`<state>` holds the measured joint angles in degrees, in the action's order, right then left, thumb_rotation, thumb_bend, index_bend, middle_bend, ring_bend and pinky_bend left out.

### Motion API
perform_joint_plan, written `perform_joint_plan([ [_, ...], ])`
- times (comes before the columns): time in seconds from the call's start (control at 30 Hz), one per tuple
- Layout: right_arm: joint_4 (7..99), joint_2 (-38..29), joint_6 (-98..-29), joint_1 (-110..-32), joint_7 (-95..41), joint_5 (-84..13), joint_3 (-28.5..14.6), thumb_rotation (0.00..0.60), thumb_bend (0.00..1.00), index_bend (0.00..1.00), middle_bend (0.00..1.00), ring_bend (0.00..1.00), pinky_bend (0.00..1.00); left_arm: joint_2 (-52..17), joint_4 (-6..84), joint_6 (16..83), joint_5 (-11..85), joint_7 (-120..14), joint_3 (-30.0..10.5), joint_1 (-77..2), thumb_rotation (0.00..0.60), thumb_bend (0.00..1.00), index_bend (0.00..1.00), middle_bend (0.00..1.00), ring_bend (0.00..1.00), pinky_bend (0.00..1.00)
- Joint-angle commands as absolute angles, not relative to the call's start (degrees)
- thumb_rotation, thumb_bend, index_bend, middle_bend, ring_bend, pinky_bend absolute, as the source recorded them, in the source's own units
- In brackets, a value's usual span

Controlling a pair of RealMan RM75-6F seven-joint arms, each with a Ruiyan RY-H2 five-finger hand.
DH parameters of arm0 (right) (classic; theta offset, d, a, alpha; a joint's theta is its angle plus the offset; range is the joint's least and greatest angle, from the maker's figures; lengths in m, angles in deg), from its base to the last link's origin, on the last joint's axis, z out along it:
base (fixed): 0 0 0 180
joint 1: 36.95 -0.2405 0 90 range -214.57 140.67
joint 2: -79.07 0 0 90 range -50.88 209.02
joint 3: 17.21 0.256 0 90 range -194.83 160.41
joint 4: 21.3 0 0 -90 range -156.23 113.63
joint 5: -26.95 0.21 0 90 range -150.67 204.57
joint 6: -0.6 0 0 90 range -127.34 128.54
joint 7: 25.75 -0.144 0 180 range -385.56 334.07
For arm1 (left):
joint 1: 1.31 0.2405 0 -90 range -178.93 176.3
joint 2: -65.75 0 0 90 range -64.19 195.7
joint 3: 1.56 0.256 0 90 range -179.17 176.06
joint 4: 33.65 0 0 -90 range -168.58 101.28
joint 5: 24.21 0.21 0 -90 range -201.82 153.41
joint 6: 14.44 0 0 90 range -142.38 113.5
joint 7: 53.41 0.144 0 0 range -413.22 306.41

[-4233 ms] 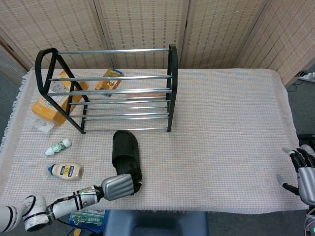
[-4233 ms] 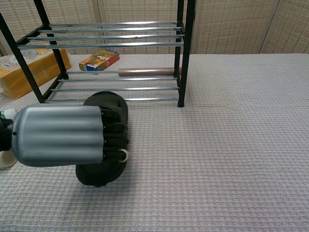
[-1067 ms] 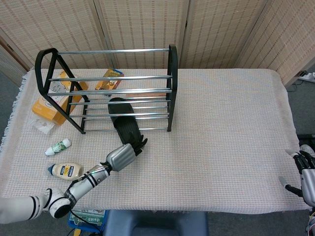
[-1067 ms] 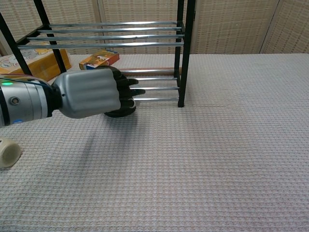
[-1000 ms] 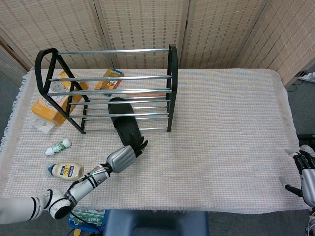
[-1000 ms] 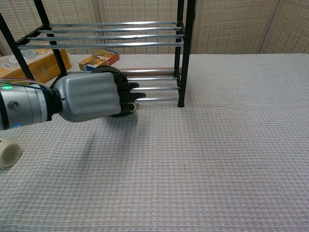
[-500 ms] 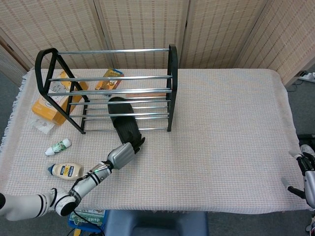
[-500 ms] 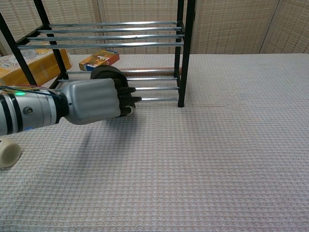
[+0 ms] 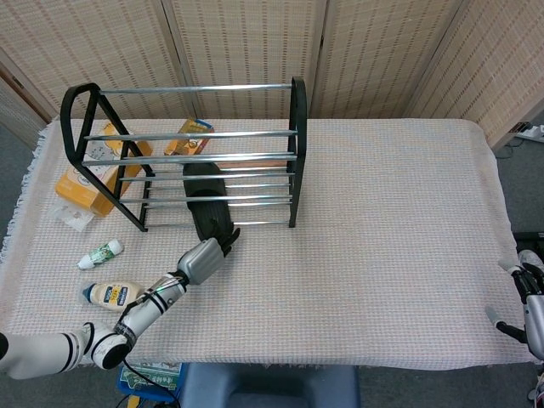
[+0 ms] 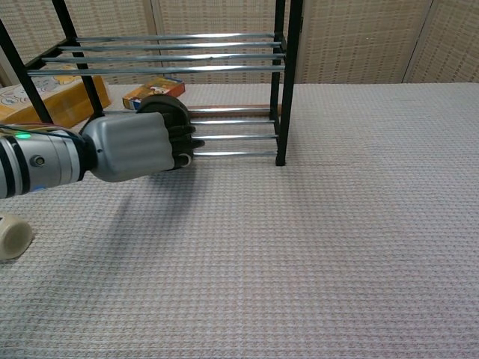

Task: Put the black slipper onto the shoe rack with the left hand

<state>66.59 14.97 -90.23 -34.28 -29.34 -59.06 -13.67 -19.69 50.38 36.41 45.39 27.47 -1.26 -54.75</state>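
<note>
The black slipper [image 9: 205, 194] lies toe-first on the lowest bars of the black metal shoe rack [image 9: 294, 153], with its heel sticking out over the front bar. My left hand [image 9: 202, 258] is at that heel, its dark fingers nearly straight against it. In the chest view the left hand [image 10: 132, 147] hides most of the slipper [image 10: 166, 107], and only the rounded top shows in front of the shoe rack [image 10: 284, 82]. My right hand [image 9: 527, 308] hovers by the table's near right corner, fingers apart, holding nothing.
A yellow box [image 9: 83, 184] and a small colourful box [image 9: 192, 134] lie behind the rack. A mayonnaise bottle [image 9: 115, 295] and a small green-white tube [image 9: 100, 253] lie left of my left arm. A wooden strip [image 10: 233, 111] lies under the rack.
My left hand has carried the slipper from the table's front to the rack. Over the last second it pushed the slipper further in along the lowest bars and shifted slightly left.
</note>
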Motion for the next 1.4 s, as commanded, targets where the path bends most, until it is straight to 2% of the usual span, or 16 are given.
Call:
perform_joint_plan([
  [0.03, 66.63, 15.01, -90.16, -34.31, -29.3, -59.03, -13.66, 0.6, 0.21, 0.15, 0.25, 0.18, 0.2, -19.46, 50.54, 36.67, 44.85, 27.67, -0.96, -54.79, 0.6, 0.2, 0.2, 0.0, 0.0, 0.28],
  [0.23, 66.67, 15.1, -90.2, -34.3, -29.3, -59.05, -13.63, 0.6, 0.21, 0.15, 0.25, 0.18, 0.2, -18.02, 52.92, 37.73, 43.79, 28.19, 0.17, -54.45, 0.6, 0.2, 0.22, 0.0, 0.0, 0.28],
  [0.4, 66.75, 15.21, -90.32, -34.38, -29.33, -59.25, -13.55, 0.6, 0.21, 0.15, 0.25, 0.18, 0.2, -16.11, 57.59, 40.07, 45.38, 25.74, 1.36, -53.19, 0.6, 0.2, 0.19, 0.0, 0.0, 0.28],
  [0.63, 66.9, 15.7, -90.46, -34.4, -29.3, -59.15, -13.33, 0.6, 0.21, 0.15, 0.25, 0.18, 0.2, -11.59, 65.34, 45.5, 50.41, 15.68, 2.64, -49.21, 0.6, 0.2, 0.18, 0.0, 0.0, 0.28],
  [0.87, 67.0, 15.63, -89.76, -34.84, -29.42, -59.16, -13.31, 0.6, 0.21, 0.15, 0.25, 0.18, 0.2, -6.12, 70.95, 50.33, 56.24, 4.42, 5.79, -43.9, 0.6, 0.2, 0.18, 0.0, 0.0, 0.28],
  [1.13, 67.38, 15.72, -88.77, -35.75, -29.0, -59.44, -13.17, 0.6, 0.21, 0.15, 0.25, 0.18, 0.2, -0.58, 72.54, 58.0, 57.66, -10.61, 6.9, -36.08, 0.6, 0.2, 0.19, 0.01, 0.0, 0.28],
  [1.4, 67.82, 15.6, -86.68, -36.7, -29.28, -59.68, -13.81, 0.6, 0.21, 0.15, 0.25, 0.18, 0.2, 3.01, 67.9, 64.96, 54.55, -24.84, 6.36, -27.3, 0.6, 0.2, 0.23, 0.06, 0.0, 0.28],
])
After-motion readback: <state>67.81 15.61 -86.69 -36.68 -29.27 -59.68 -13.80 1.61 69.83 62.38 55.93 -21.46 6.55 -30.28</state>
